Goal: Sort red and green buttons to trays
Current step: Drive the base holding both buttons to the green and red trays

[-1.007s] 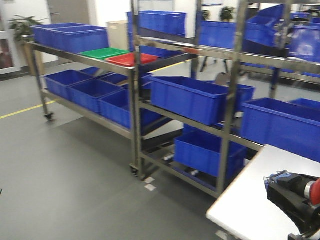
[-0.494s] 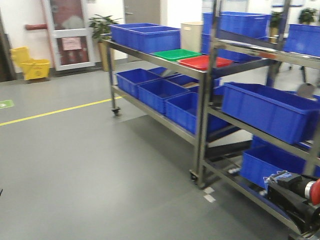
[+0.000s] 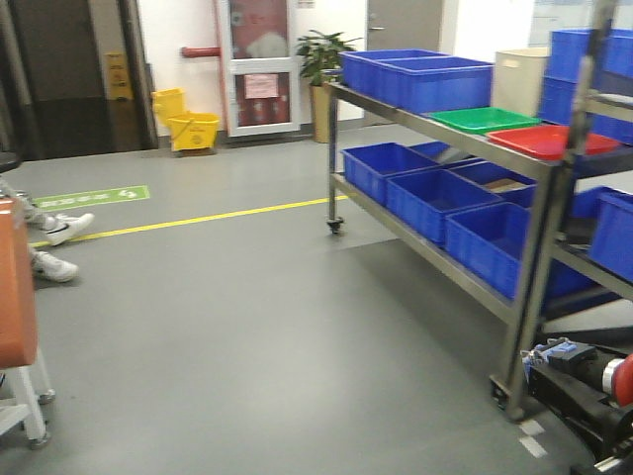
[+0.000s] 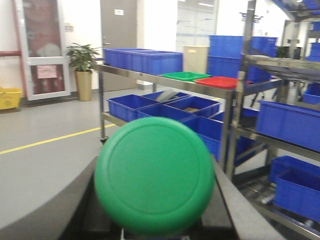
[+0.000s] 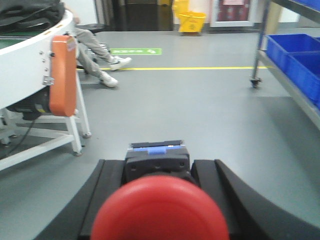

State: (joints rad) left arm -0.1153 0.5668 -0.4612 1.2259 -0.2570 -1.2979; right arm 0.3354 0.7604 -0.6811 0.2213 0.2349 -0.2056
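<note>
My left gripper (image 4: 155, 210) is shut on a green button (image 4: 154, 180), whose round cap fills the left wrist view between the dark fingers (image 4: 75, 205). My right gripper (image 5: 157, 170) is shut on a red button (image 5: 160, 210) with a dark body and a blue tab; it also shows at the lower right of the front view (image 3: 584, 381). The green tray (image 3: 485, 120) and the red tray (image 3: 549, 141) lie side by side on top of a steel rack, far ahead on the right. Both also show in the left wrist view, green tray (image 4: 185, 76) and red tray (image 4: 220, 81).
The steel rack (image 3: 529, 247) carries several blue crates (image 3: 420, 79) and a cream tub (image 3: 521, 74). A yellow mop bucket (image 3: 193, 127) stands by a door. A seated person's legs (image 3: 54, 233) and an orange-padded white machine (image 5: 62, 75) are on the left.
The front view has swung left: the rack with the trays has slid to the right edge, and the person's legs have come into sight. Right gripper unchanged in frame.
</note>
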